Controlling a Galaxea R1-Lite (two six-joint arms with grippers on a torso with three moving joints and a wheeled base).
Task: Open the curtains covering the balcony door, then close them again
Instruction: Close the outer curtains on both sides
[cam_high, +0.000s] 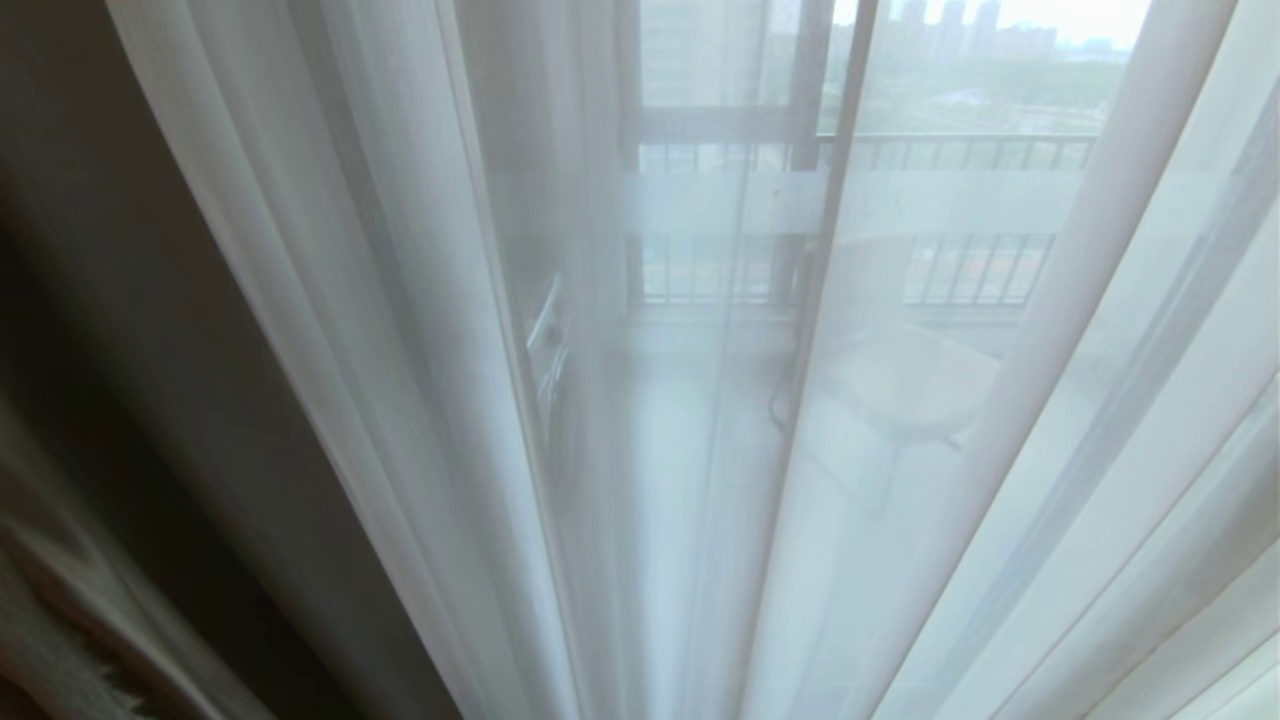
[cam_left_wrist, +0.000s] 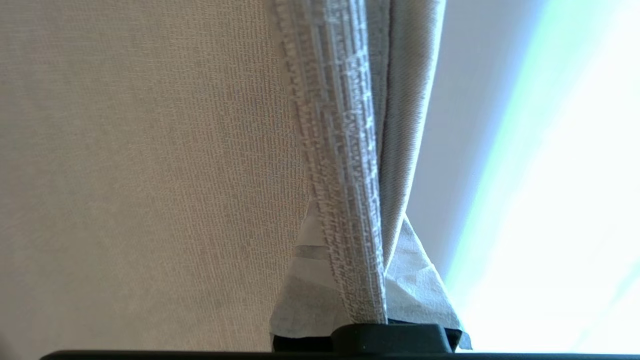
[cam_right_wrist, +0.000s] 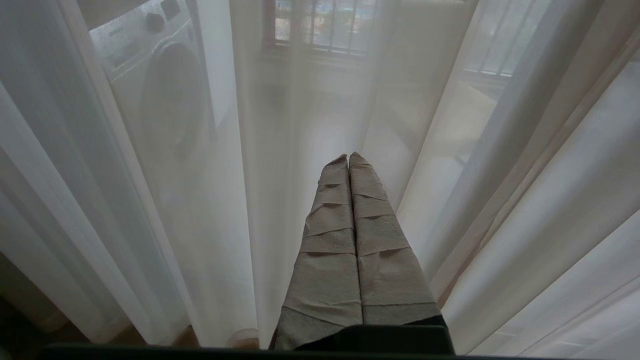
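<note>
Curtains (cam_high: 350, 350) before the balcony door (cam_high: 800, 150)

The sheer curtains (cam_high: 420, 330) veil the balcony door (cam_high: 800, 150), leaving its frame, the railing (cam_high: 960, 150) and a washing machine (cam_right_wrist: 155, 90) hazy. At the left wrist view's bottom centre, the left gripper's fingers (cam_left_wrist: 410, 290) are mostly hidden by the opaque curtain's hem (cam_left_wrist: 345, 165).

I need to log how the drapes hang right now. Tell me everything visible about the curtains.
The curtains hang in soft vertical folds in two layers. The sheer white layer spreads across the glass, letting a railing and skyline show through. The opaque cream-beige woven layer sits gathered at the robot's left, its stitched edge pinched in the shut left hand. The right hand is shut and empty, close before the sheer.
</note>
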